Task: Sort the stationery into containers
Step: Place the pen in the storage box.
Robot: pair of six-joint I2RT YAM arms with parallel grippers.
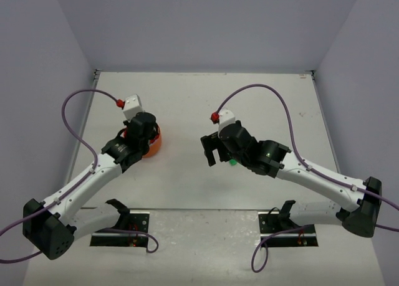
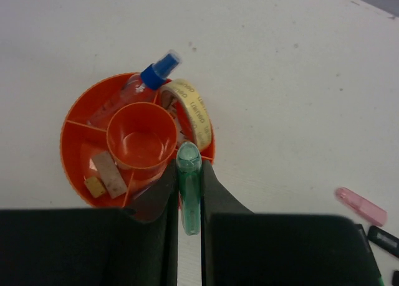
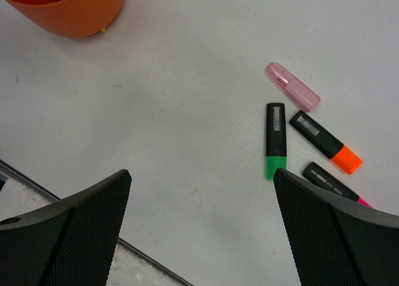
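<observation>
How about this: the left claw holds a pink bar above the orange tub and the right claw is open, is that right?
No. The left wrist view shows the bar in the left claw is green, not pink. It is above the orange tub, and the right claw is open.

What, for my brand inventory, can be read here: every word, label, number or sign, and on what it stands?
Tape ring in the orange tub: dark letters repeated along the band, too blurred to read.
Green-ended highlighter: white label, too small to read.
Orange-ended highlighter: white label, too small to read.
Pink-ended highlighter: white label, too small to read.
Green bar in the left end effector: no print shows.
</observation>
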